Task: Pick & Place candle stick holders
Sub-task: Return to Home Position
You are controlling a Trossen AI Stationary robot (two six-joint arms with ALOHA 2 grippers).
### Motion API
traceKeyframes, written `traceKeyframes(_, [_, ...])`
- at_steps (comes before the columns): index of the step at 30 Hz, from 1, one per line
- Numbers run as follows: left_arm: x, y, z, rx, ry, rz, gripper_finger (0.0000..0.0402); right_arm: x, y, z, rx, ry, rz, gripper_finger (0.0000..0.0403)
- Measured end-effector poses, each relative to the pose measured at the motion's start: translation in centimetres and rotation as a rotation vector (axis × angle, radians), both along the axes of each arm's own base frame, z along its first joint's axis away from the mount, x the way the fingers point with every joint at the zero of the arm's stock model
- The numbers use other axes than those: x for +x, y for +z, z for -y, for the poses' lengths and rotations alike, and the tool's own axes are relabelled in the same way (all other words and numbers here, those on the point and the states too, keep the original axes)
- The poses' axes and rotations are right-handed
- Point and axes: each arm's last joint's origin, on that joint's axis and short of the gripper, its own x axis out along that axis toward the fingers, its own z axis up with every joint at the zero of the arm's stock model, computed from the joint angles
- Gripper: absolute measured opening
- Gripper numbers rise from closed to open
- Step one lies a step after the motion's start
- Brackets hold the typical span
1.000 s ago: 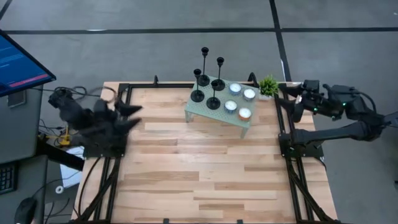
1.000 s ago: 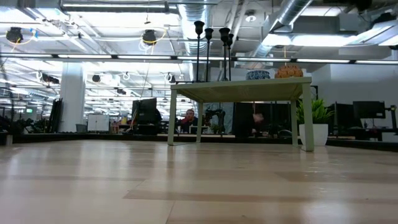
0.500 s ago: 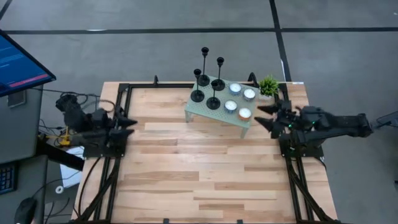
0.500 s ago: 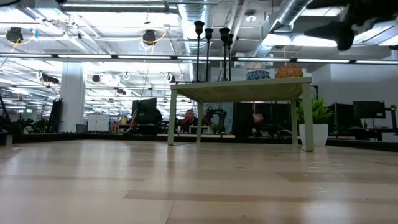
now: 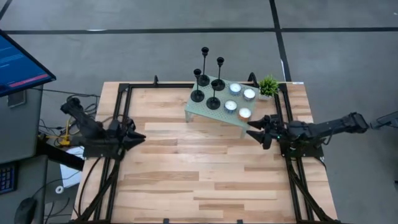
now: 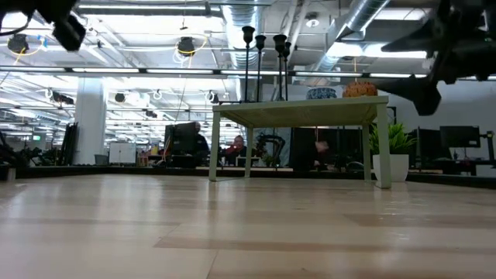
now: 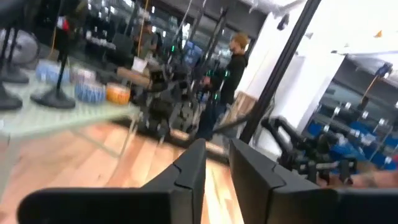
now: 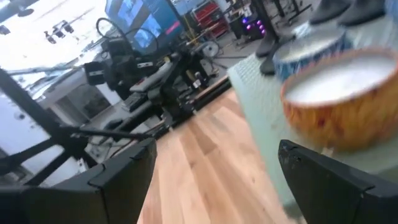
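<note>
Several black candle stick holders (image 5: 208, 87) stand upright on their round bases on the left half of a small pale-green stand (image 5: 200, 111), also seen in the low view (image 6: 263, 46). My left gripper (image 5: 138, 137) hovers over the table's left rail, far from them. Its fingers (image 7: 193, 171) are a narrow slit apart with nothing between. My right gripper (image 5: 255, 132) is open and points at the stand's near right corner, level with an orange tealight (image 8: 348, 99). It touches nothing.
White tealights (image 5: 241, 94) fill the stand's right half. A small green plant (image 5: 268, 85) stands at the far right corner. Black frame rails (image 5: 287, 155) run along both table sides. Bare wood (image 5: 199, 168) stretches between the arms and the near edge. People sit in the room beyond.
My left gripper has come down and toward the near edge, its fingers closing from wide apart to a narrow slit. My right gripper has swung from the far right corner toward the near edge and left, up to the stand, and has stayed open. The holders have not moved.
</note>
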Motion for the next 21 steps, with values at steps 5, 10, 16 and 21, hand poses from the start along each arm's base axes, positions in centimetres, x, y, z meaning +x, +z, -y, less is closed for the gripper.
traceKeyframes(5, [0.6, -1.9, 0.5, 0.0, -0.008, -0.044, 0.0057, -0.1, -1.4, -0.5, 0.024, 0.037, -0.001, 0.0328])
traceKeyframes(10, [1.1, -3.9, 1.0, -0.017, -0.018, -0.095, 0.0046, -0.1, -1.8, -0.8, 0.006, 0.056, -0.009, 0.0328])
traceKeyframes(16, [1.5, -5.3, 1.3, -0.028, -0.022, -0.129, 0.0033, -0.2, -2.1, -0.7, -0.094, 0.051, -0.064, 0.0328])
traceKeyframes(21, [1.6, -6.2, 1.5, -0.007, -0.039, -0.146, 0.0021, -0.2, -2.3, -0.7, -0.103, 0.052, -0.08, 0.0328])
